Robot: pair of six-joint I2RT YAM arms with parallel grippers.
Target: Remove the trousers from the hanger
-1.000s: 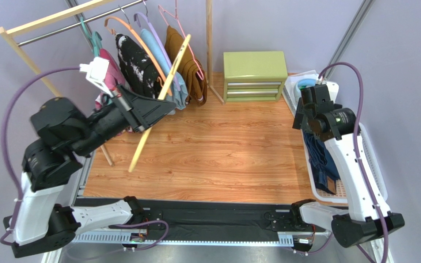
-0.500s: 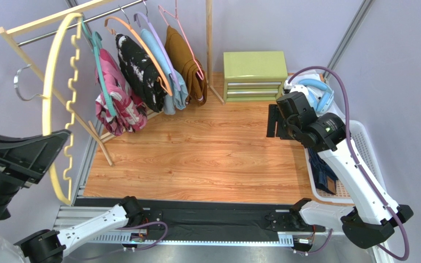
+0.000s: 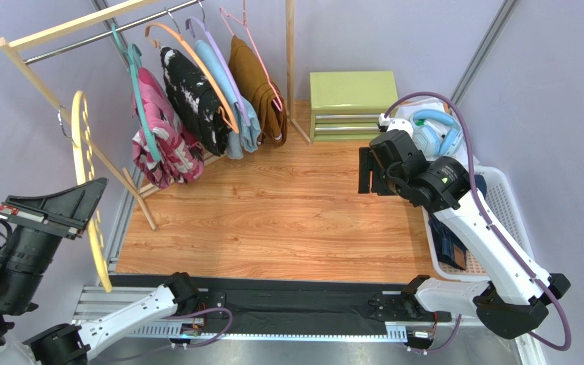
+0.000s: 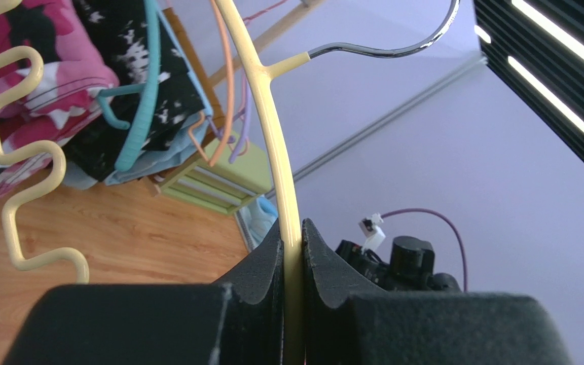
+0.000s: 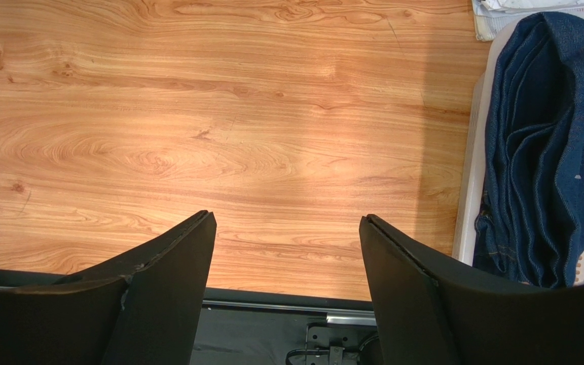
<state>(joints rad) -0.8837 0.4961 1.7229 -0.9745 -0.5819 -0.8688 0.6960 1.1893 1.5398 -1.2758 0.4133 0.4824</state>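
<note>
My left gripper [image 3: 89, 199] [image 4: 293, 228] is shut on a bare yellow hanger [image 3: 82, 163] [image 4: 261, 91], held upright off the table's left edge, away from the rack. Plain navy trousers [image 3: 446, 232] [image 5: 546, 137] lie crumpled in the white basket [image 3: 510, 199] on the right. Pink camouflage trousers [image 3: 162, 144] [image 4: 44, 68] hang folded over a teal hanger [image 3: 139, 99] on the rack. My right gripper [image 3: 365, 169] [image 5: 286, 216] stands open over bare wood left of the basket, holding nothing.
A wooden rack [image 3: 59, 30] at the back left also carries a black white-splotched garment [image 3: 192, 99], a light blue one and a brown one [image 3: 261, 91]. A green drawer box [image 3: 352, 103] stands at the back. Blue headphones [image 3: 432, 129] lie behind the basket.
My left arm swung the yellow hanger from in front of the rack out to the far left and lowered it. My right arm moved from over the basket leftward over the table.
</note>
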